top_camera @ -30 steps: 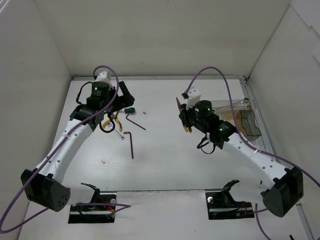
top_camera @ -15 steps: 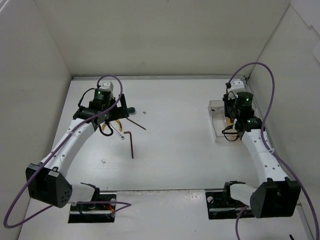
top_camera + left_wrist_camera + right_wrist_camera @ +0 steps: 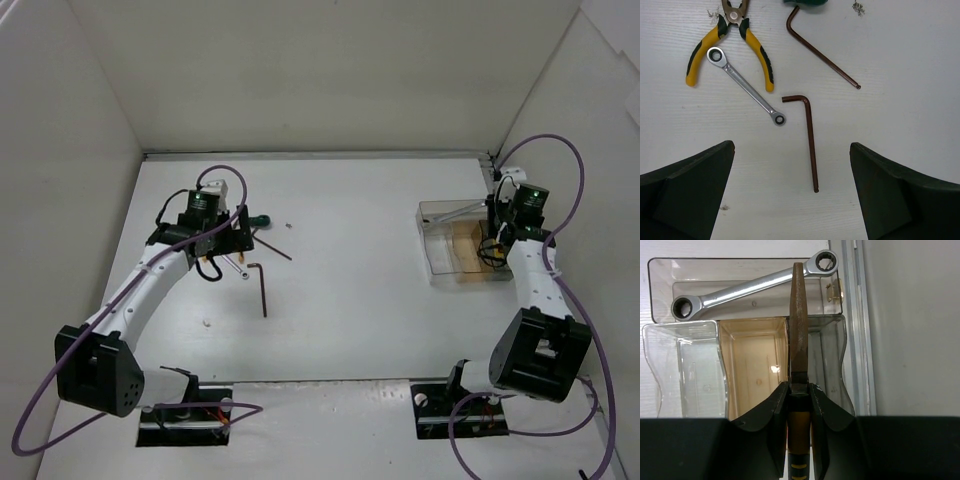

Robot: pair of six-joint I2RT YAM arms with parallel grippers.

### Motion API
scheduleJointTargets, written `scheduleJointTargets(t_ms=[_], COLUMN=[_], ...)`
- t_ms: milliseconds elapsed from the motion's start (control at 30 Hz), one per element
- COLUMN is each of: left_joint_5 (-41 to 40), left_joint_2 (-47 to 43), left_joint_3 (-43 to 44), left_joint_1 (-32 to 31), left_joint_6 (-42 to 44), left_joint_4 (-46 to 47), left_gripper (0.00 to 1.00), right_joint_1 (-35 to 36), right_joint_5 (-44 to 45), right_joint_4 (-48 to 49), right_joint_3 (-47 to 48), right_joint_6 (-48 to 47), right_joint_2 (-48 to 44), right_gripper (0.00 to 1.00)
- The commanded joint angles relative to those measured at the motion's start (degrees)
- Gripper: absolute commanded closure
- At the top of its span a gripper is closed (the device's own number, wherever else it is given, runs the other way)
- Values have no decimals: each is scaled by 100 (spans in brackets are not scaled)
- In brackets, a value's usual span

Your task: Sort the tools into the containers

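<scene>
Within the last second the right arm (image 3: 535,285) has swung from the middle of the worktop (image 3: 350,310) to its right edge. The right hand (image 3: 800,390) now hangs over the cluster of clear containers, clamped on a flat brown-bladed tool (image 3: 799,315) with an amber handle. By the look of it, the carry is not quite done and the release is still to come. The blade lies over the wall between the middle and right bins, so which one is meant cannot be told.

The far bin (image 3: 660,290) holds a silver wrench (image 3: 750,287) lying diagonally. The three bins in front of it appear empty: a clear left bin (image 3: 680,370), a tan-bottomed middle bin (image 3: 755,365) and a right bin (image 3: 832,365).

The left hand (image 3: 791,155) stays over the far-left pile, fingers wide apart and holding nothing. Unsorted below it are yellow-handled pliers (image 3: 692,60), a small ratchet wrench (image 3: 747,89), two hex keys (image 3: 809,135) (image 3: 822,57) and a green-handled screwdriver (image 3: 260,220).
</scene>
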Motion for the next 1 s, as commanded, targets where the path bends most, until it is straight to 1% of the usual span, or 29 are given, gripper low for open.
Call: scheduleJointTargets(t_ms=[0,133,300,600,733,967], left_joint_5=[100,117,214,345,372,381], left_joint_2=[-220,-107,43,412,544,667], left_joint_3=[54,28,10,54,89,116], left_joint_1=[109,109,109,109,109,109], left_joint_6=[225,287,269,278,269,269], left_joint_4=[389,477,582,600,609,618], left_gripper=[4,5,5,6,7,8], right_joint_1=[-167,-212,-379,-502,-502,-564], right_joint_5=[26,254,264,-228,-395,-510], right_joint_4=[648,657,762,850,859,842], right_joint_3=[540,725,760,848,857,708], right_joint_6=[-484,-677,-756,-678,-572,-581], right_joint_2=[109,478,777,1463,1586,1824], right_gripper=[100,100,100,100,100,97])
